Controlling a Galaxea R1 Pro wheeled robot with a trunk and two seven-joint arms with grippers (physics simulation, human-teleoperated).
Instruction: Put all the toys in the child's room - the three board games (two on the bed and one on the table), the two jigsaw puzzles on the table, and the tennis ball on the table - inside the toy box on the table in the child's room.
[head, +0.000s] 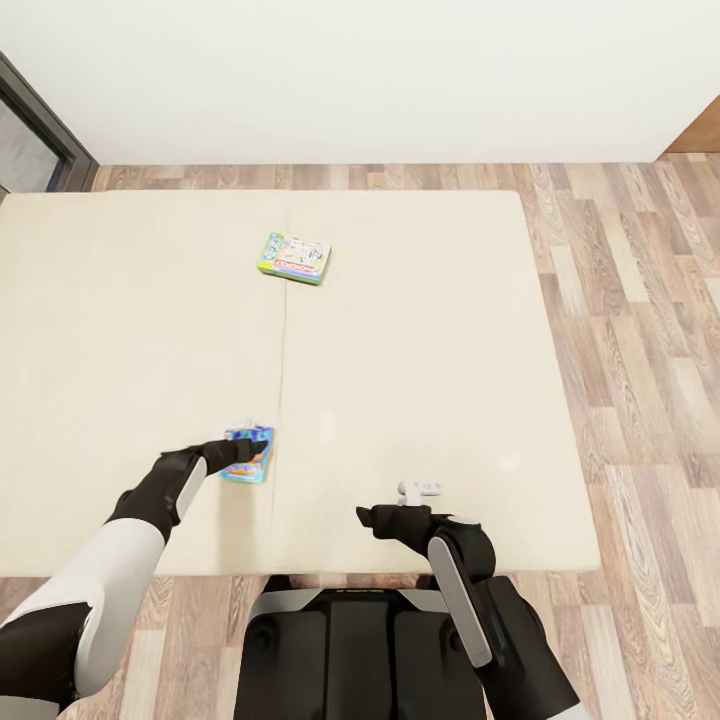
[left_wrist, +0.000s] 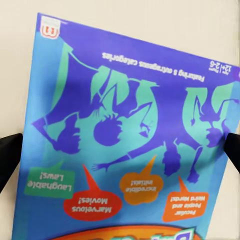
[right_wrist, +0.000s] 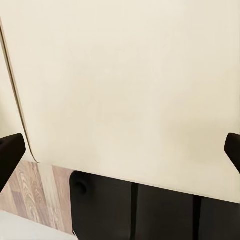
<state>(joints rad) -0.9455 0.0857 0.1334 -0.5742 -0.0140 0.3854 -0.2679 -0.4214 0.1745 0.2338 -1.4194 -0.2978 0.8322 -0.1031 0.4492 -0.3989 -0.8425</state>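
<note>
Two board games lie on the cream bed (head: 430, 330). The green and white one (head: 295, 258) rests flat near the far middle. A blue one (head: 250, 462) with purple silhouettes lies near the front edge, and it takes up most of the left wrist view (left_wrist: 125, 125). My left gripper (head: 243, 450) hangs over this box, open, with its black fingers (left_wrist: 9, 155) on either side of the box's edges. The right gripper (head: 372, 519) is open over bare bed near the front edge, holding nothing. The toy box, puzzles and tennis ball are out of view.
Wood floor (head: 640, 350) runs along the bed's right side and behind it, up to a white wall (head: 360, 80). A dark door frame (head: 40, 140) stands at the far left. My black base (head: 350, 650) sits against the bed's front edge.
</note>
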